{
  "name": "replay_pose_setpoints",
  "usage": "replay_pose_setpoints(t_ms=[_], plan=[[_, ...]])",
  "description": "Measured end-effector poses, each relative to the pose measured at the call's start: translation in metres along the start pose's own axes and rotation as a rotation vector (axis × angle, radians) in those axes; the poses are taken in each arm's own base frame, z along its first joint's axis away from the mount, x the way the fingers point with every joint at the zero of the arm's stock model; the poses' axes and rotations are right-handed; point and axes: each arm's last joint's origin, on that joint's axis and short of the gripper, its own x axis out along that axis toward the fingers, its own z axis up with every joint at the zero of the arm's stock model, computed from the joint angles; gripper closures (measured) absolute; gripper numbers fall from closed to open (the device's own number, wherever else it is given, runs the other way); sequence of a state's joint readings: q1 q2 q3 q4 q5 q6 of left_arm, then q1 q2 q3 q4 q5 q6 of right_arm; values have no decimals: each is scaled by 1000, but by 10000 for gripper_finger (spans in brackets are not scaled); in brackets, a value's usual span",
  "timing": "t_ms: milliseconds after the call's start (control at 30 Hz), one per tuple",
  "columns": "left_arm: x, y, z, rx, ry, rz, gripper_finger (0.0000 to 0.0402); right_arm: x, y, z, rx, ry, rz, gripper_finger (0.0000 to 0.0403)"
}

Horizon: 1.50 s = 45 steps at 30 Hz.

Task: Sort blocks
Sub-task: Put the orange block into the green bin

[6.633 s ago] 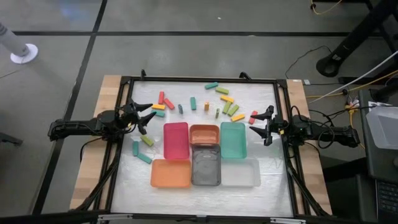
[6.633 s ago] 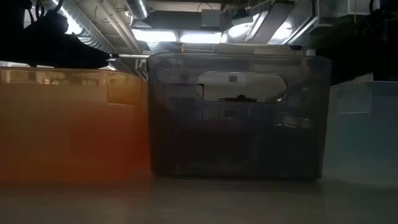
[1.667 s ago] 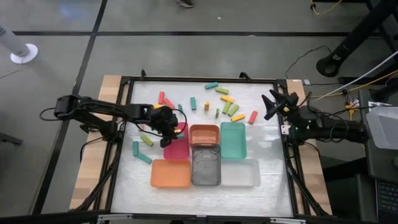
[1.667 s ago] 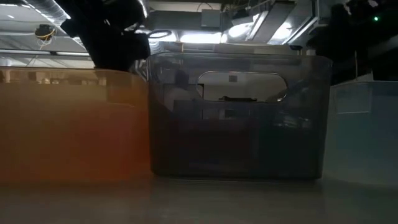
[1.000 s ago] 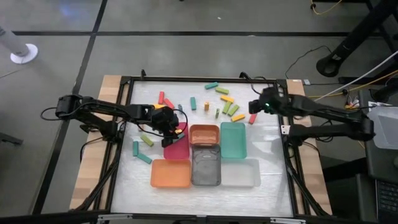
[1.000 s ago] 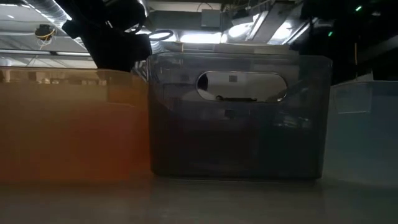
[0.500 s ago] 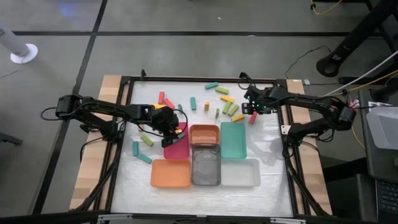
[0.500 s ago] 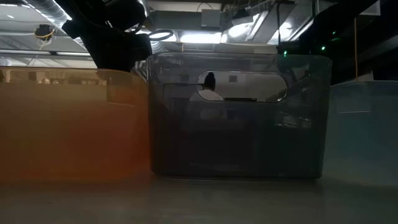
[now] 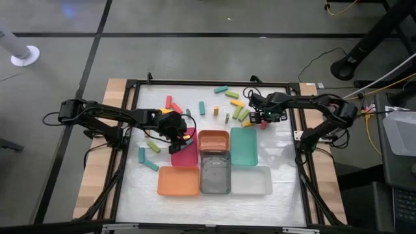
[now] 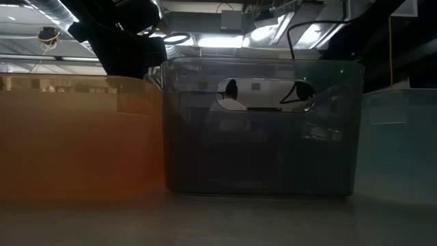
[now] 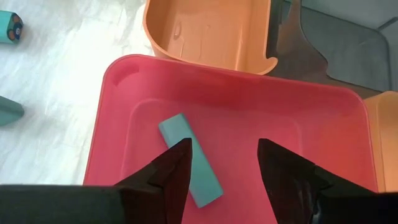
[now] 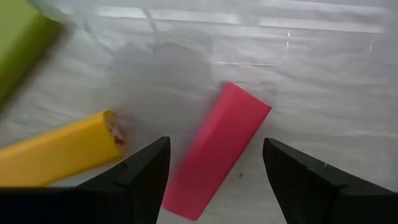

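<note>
Blocks in teal, green, red and yellow lie scattered on the far half of the table (image 9: 286, 195). My right gripper (image 12: 217, 180) points down, open, just above a red block (image 12: 219, 147) that lies flat on the table; a finger stands on either side of the block's near end. The same red block (image 9: 264, 123) shows beside my right gripper (image 9: 262, 116) in the high view. My left gripper (image 11: 224, 171) hovers open over the pink tray (image 11: 298, 124), where a teal block (image 11: 189, 163) lies flat on the floor. My left gripper (image 9: 178, 135) is over that tray's far half.
Six trays stand in two rows mid-table: pink (image 9: 185, 151), brown-orange (image 9: 214, 140), teal (image 9: 244, 145), orange (image 9: 179, 181), grey (image 9: 215, 173), clear (image 9: 251, 181). A yellow block (image 12: 59, 150) and a green block (image 12: 18, 43) lie close to the red one. Three more blocks (image 9: 151, 165) lie left of the trays.
My right gripper has come down over the red block, drawing toward the table's far side, and has tipped until it points straight down. The red block has not moved.
</note>
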<state>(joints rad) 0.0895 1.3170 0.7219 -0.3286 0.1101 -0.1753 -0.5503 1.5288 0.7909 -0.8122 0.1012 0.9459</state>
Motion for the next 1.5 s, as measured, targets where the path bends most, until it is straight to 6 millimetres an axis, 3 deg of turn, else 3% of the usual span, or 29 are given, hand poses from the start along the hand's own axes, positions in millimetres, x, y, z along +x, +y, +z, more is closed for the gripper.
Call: replay_pose_setpoints(t_ms=[200,533,800,967,1200,1500], plan=[[0,0,0,0,0,0,231,12,-3,-3,-10,16,-21,162],[0,0,0,0,0,0,231,15,1,-2,-66,-9,26,305],[0,0,2,-22,-18,-4,231,4,6,4,-193,-28,43,306],[0,-1,5,-26,-48,-3,231,-15,12,10,-256,-33,46,291],[-2,-1,16,-27,-172,45,231,-52,21,21,-375,-12,58,303],[-5,12,26,-74,-282,125,231,-111,32,29,-501,66,231,300]])
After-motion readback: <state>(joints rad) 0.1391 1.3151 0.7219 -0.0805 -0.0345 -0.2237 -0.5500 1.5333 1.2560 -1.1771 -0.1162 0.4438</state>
